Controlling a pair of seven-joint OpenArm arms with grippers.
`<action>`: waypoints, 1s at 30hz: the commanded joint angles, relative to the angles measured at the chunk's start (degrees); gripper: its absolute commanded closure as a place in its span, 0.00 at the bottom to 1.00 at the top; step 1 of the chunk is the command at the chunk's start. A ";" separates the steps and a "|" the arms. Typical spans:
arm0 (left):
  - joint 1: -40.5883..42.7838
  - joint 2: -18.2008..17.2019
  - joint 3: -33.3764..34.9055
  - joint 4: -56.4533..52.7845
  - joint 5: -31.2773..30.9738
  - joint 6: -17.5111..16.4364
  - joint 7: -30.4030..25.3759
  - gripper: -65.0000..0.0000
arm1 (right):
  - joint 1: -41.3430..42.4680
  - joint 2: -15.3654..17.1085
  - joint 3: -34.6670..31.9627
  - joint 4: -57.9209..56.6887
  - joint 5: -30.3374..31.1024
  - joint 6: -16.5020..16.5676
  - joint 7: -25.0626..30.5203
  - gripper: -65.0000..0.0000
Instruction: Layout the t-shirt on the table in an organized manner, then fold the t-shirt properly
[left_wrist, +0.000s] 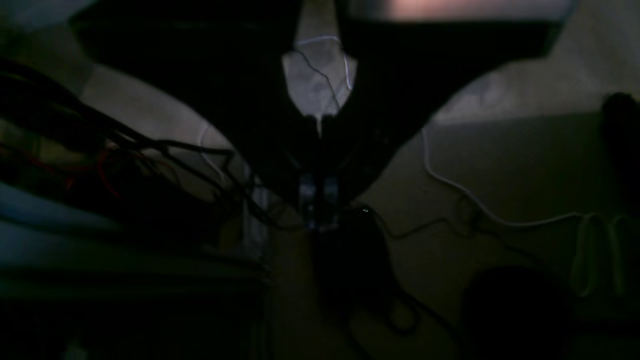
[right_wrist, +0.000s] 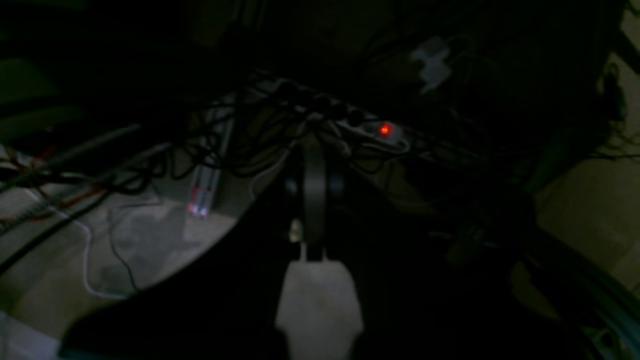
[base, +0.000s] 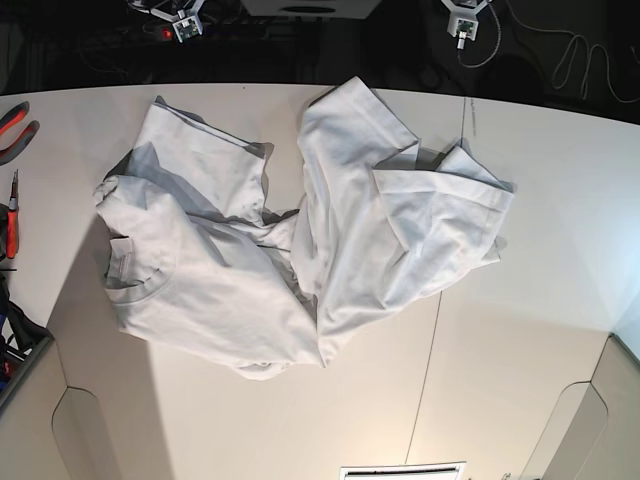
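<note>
The bench (base: 520, 300) fills the base view, a wide pale top with thin dark seams, and the t-shirt (base: 300, 240) lies crumpled across its far half, well apart from the near edge. The shirt is bunched into two lobes: the left one carries the collar (base: 140, 275), the right one is folded over itself with a sleeve (base: 445, 200) turned up on top, and a twisted ridge joins them in the middle. Neither arm shows over the bench; both wrist views are dark and look down at cables and floor, so the arms seem parked off the bench. The left claw (left_wrist: 320, 200) is closed on nothing, its tips meeting, and the right claw (right_wrist: 314, 200) is likewise closed and empty. The laying-out has not yet begun. To do it well, each claw should probably take one edge of the cloth, one near the collar side and one at the turned-over right lobe, then draw apart so the twist in the middle pulls flat. Pinching a single layer matters; catching two would likely keep the fold in.
</note>
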 joint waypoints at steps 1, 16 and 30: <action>1.66 -0.28 -1.05 2.01 -0.55 -2.21 -0.52 1.00 | -1.27 0.85 0.59 1.86 -0.09 -0.22 0.81 1.00; 17.22 -1.88 -13.05 30.08 -14.71 -23.85 9.84 1.00 | -14.12 9.77 3.08 24.46 -0.09 -0.22 0.74 1.00; 22.10 -3.02 -16.79 50.14 -30.36 -24.75 25.22 1.00 | -22.16 13.75 3.23 40.39 -0.15 -0.22 0.74 1.00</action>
